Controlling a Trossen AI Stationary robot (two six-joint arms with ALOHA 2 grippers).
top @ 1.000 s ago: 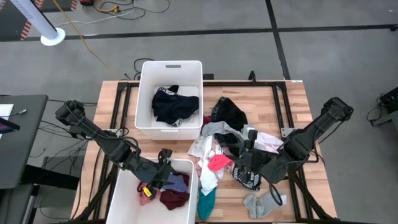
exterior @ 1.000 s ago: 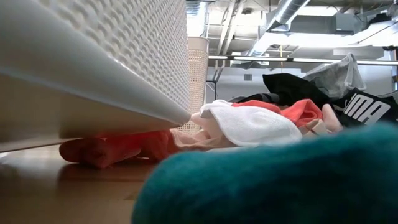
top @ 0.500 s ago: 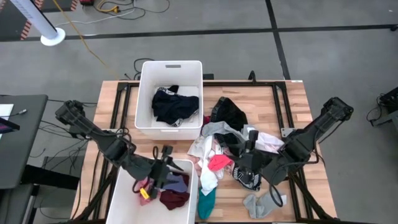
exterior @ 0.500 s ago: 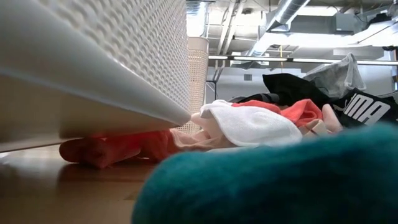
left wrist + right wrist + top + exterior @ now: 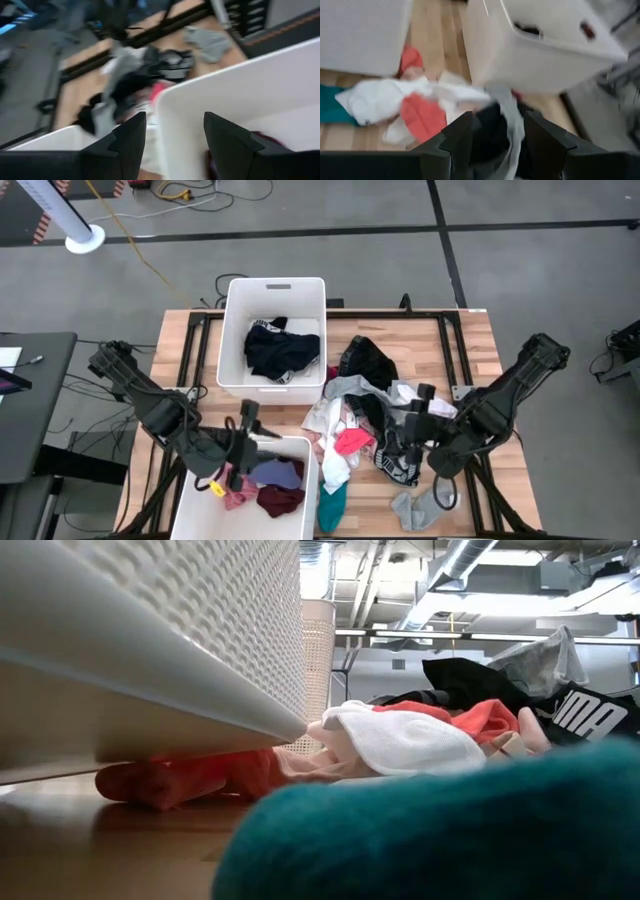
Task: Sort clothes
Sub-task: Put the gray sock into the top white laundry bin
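My left tool point(image 5: 243, 442) hangs over the near bin point(image 5: 305, 448), at its rim, with its fingers point(image 5: 127, 142) apart and nothing between them. Inside that bin lie a pink piece point(image 5: 238, 497), a purple piece point(image 5: 278, 474) and a maroon piece point(image 5: 281, 500). My right tool point(image 5: 413, 423) is raised over the heap of clothes point(image 5: 362, 415) in the middle of the desk point(image 5: 470, 360); its fingers point(image 5: 462, 140) stand apart above a dark and grey piece of cloth point(image 5: 500, 127), with nothing between them. The heap holds black, white, grey and coral things, with a teal piece point(image 5: 331, 502) at its near edge just beside the near bin and a grey sock point(image 5: 412, 506) lying a little apart from it. The far bin point(image 5: 275, 292) holds black garments point(image 5: 278, 350).
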